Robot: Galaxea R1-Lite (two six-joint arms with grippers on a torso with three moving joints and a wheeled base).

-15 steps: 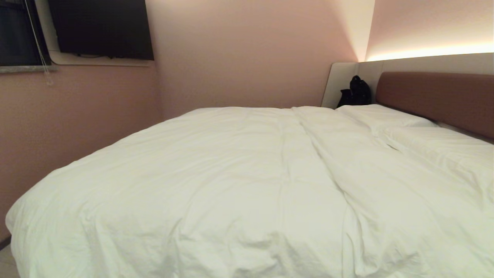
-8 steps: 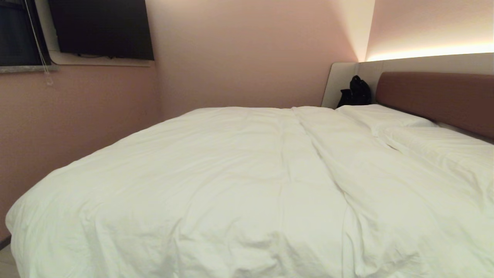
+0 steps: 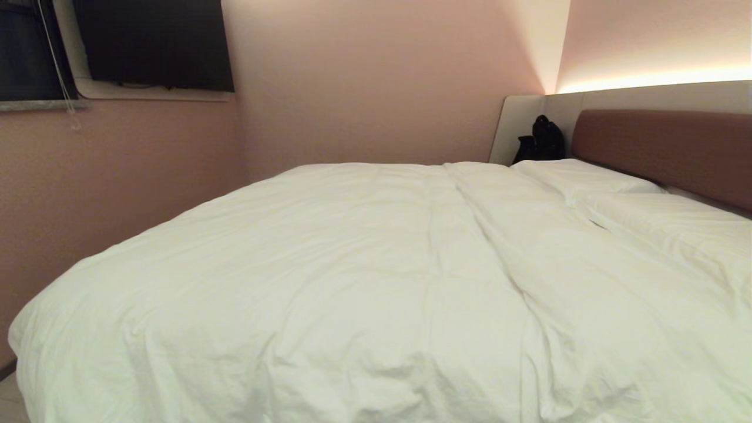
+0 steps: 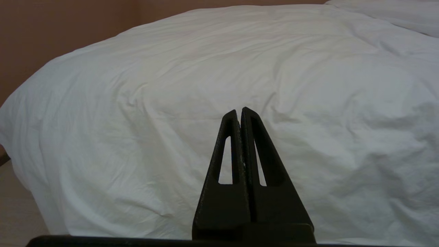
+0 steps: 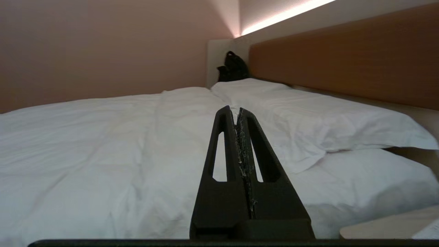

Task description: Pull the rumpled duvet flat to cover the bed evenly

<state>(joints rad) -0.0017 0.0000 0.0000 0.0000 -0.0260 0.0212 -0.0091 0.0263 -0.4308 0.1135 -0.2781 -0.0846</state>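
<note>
The thick, puffy white duvet lies spread over the wide low bed, covering it from the near edge up to the two white pillows that rest against the reddish-brown padded headboard. Its surface is mostly flat but has soft wrinkles, and one long fold runs across it from the near side toward the far side. At the left corner the duvet hangs down over the side of the bed toward the pale floor. The black left gripper is in front of this hanging part, its two fingers pressed together and holding nothing. The black right gripper is low at the bed's side near the pillows, its fingers also together and empty. A small black bag sits in the far corner beside the headboard.
</note>
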